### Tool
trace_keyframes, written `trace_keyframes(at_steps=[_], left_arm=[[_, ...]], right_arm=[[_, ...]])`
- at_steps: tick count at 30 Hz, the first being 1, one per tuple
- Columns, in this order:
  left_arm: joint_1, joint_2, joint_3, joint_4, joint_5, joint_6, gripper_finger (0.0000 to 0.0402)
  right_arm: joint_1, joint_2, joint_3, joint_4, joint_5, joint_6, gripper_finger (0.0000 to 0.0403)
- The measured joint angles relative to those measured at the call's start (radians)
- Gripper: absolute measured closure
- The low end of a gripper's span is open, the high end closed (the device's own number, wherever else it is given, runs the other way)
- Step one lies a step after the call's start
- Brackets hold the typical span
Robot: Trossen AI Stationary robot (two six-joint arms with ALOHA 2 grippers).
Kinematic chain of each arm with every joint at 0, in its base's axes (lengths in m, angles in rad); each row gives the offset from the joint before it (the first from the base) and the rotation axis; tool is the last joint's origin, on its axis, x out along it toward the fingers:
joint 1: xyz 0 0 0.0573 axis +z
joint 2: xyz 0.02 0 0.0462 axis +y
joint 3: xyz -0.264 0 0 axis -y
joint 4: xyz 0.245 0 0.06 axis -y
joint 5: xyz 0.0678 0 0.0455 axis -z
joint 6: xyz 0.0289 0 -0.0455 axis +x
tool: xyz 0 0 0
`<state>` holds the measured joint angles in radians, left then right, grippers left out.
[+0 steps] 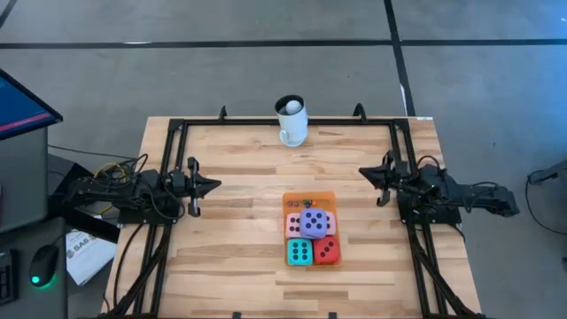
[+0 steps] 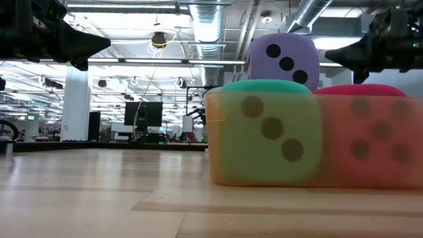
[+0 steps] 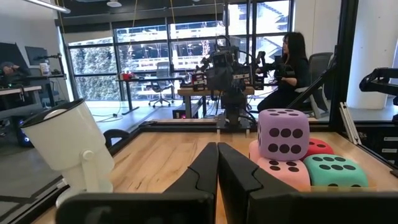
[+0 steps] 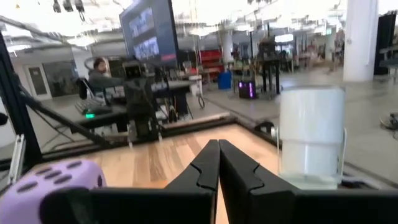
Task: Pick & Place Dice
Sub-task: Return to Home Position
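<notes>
- Open-plan robotics lab and office.
- Exposed ceiling ducts.
- Desks, office chairs, tall windows.
- Person seated at a workstation; large screen.

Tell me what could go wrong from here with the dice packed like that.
1. The purple die rests on top of the two pink dice, above the rim of the orange bin. A jolt could roll it onto the table.
2. The white mug stands near the table's far edge, where a knock might tip it.
Both seem unlikely: the left gripper and right gripper sit shut at the sides.
</notes>
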<state>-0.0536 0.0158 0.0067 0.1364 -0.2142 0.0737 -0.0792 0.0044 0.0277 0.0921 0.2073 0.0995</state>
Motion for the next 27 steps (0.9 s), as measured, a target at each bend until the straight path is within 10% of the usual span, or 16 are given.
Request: trace_keyframes(at_steps=[27], left_arm=[[0.000, 0.000, 0.000, 0.000, -0.003, 0.000, 0.0402]], right_arm=[[-0.002, 0.003, -0.016, -0.058, 0.001, -0.081, 0.0397]])
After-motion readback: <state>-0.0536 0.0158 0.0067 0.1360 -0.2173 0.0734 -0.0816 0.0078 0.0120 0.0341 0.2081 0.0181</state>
